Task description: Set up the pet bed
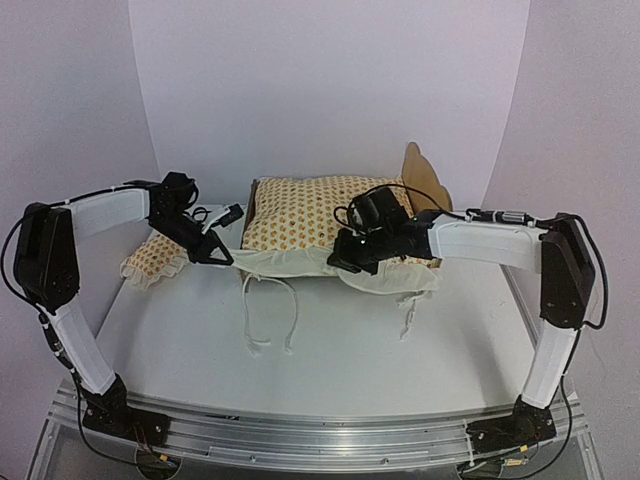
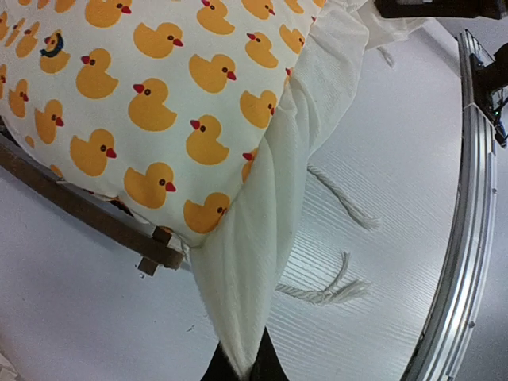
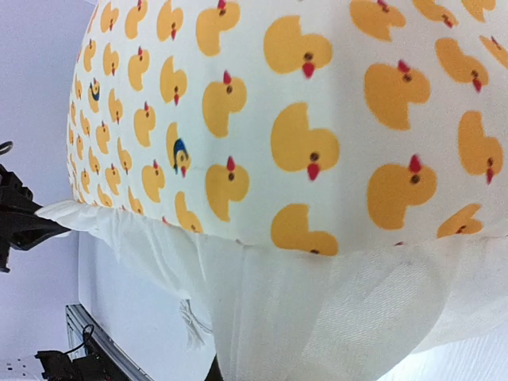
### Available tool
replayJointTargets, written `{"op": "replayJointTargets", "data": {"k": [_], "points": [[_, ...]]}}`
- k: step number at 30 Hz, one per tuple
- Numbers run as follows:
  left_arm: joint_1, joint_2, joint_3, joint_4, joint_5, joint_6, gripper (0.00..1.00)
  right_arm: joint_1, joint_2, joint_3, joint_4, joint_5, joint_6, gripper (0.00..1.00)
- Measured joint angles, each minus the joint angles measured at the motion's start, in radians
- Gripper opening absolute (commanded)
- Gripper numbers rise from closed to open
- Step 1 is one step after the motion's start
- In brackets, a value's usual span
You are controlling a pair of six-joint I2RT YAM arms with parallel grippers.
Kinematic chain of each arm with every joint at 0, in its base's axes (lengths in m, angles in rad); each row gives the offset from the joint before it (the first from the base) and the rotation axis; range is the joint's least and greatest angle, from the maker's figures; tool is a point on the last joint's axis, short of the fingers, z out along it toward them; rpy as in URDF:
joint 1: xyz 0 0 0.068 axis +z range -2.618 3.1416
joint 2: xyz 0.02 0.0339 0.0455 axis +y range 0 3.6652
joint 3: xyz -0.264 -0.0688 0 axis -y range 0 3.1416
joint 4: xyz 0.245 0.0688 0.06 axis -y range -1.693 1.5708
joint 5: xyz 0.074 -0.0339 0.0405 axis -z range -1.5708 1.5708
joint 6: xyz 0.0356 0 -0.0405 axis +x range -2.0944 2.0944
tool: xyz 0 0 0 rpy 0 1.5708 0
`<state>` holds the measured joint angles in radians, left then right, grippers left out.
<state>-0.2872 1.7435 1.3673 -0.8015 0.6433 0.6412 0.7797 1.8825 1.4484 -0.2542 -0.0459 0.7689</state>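
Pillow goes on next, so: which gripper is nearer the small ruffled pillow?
Left. The left gripper sits just right of the ruffled pillow, pinching the cream edge of the cushion; the right gripper is farther along that edge.

A robotics lab test cell: a plain pale lavender backdrop (image 1: 330,80) curves from 9 through 12 to 3 o'clock, closing in a white table (image 1: 350,350). At 6 o'clock an aluminium rail (image 1: 320,437) runs along the table's edge, with the left arm's base (image 1: 110,410) bolted at 7, the right arm's base (image 1: 515,425) at 5, and loose cables (image 1: 145,457) beside them
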Motion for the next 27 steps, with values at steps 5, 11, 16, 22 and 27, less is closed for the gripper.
{"op": "replayJointTargets", "data": {"k": [5, 11, 16, 22, 27], "points": [[0.046, -0.029, 0.003, -0.046, 0.026, 0.053, 0.0, -0.017, 0.003, -0.002, -0.013, -0.043, -0.029, 0.0], [-0.008, -0.03, -0.133, -0.022, -0.019, 0.069, 0.04, -0.015, 0.106, 0.04, -0.038, -0.074, -0.056, 0.15], [-0.026, -0.029, -0.179, 0.009, -0.094, 0.089, 0.46, -0.015, 0.148, 0.04, -0.079, -0.082, -0.07, 0.36], [0.023, -0.03, -0.154, -0.043, -0.158, 0.175, 0.98, -0.015, 0.144, 0.039, -0.112, -0.116, -0.11, 0.63], [0.135, -0.031, -0.063, -0.03, -0.269, 0.203, 1.0, -0.008, 0.065, 0.03, -0.133, -0.188, -0.176, 0.66]]}}
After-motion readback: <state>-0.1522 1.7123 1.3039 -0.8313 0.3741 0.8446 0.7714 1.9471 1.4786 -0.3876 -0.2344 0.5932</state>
